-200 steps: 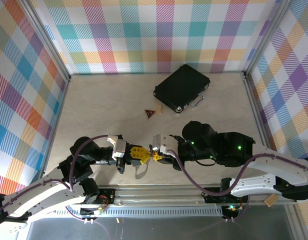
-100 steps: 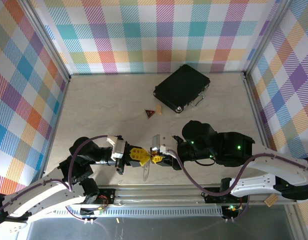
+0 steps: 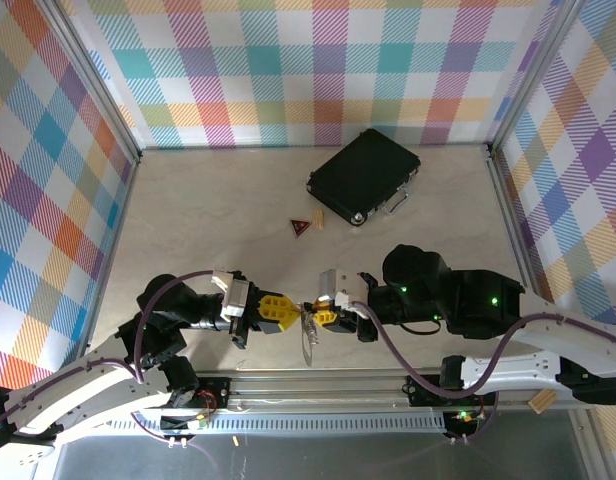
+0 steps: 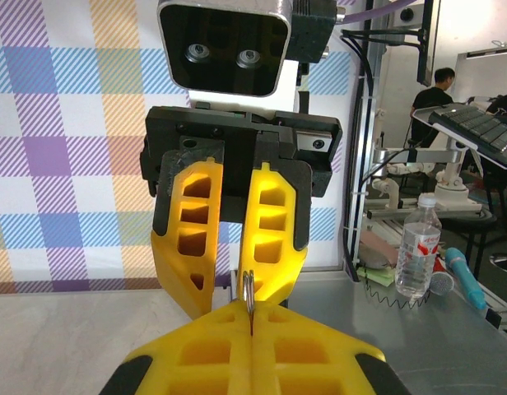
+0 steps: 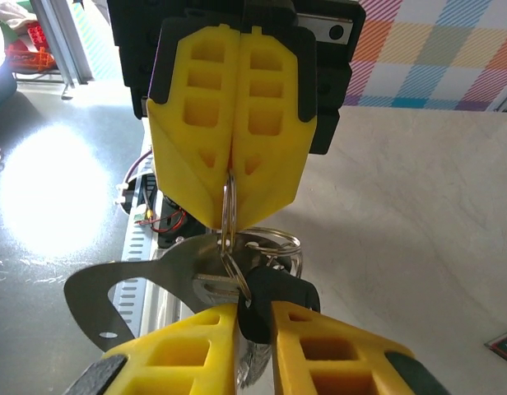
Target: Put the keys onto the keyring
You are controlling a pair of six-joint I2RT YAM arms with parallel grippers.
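A: Checking grips: left gripper jaws pressed together on the keyring top ring, loop hanging below. Right gripper pinches the keys by the black head.
B: Ring is edge-on, dead ahead of the right jaws.

The silvery oval keyring hangs in mid-air above the bench's near edge, the tiny black-headed keys touching it.
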